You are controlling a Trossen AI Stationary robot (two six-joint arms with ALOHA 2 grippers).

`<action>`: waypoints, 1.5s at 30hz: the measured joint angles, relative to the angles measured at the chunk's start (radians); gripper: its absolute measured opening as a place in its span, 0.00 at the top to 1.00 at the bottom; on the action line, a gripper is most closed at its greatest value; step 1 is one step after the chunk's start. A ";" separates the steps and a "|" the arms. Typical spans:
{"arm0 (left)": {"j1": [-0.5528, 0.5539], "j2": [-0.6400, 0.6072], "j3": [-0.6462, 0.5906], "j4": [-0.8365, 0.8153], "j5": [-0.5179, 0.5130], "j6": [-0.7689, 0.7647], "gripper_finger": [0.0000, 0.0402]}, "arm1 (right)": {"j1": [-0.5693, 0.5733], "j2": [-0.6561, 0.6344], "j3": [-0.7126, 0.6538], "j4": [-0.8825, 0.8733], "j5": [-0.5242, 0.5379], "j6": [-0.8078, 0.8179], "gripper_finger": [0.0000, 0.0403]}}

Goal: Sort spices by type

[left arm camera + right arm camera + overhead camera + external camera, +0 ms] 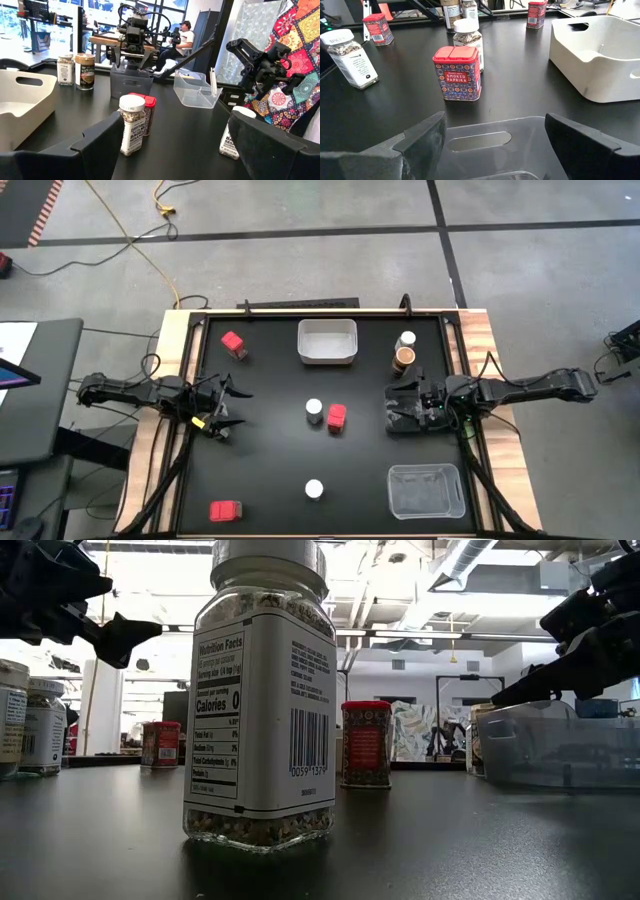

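Observation:
Three red spice boxes stand upright on the black table: far left, centre and near left. One white-lidded jar stands right beside the centre box, and another stands near the front edge. A third white-lidded jar stands at the far right, next to a brown jar. My left gripper hangs open at the table's left. My right gripper hangs open at the right. Both face the centre.
A white bin sits at the far middle and a clear bin at the near right. A grey see-through tub lies just below my right gripper's fingers. A person sits in the room beyond the table.

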 joint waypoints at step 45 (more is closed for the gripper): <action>0.000 0.000 0.000 0.016 -0.001 -0.026 0.15 | 0.000 0.000 0.000 0.000 0.000 0.003 0.09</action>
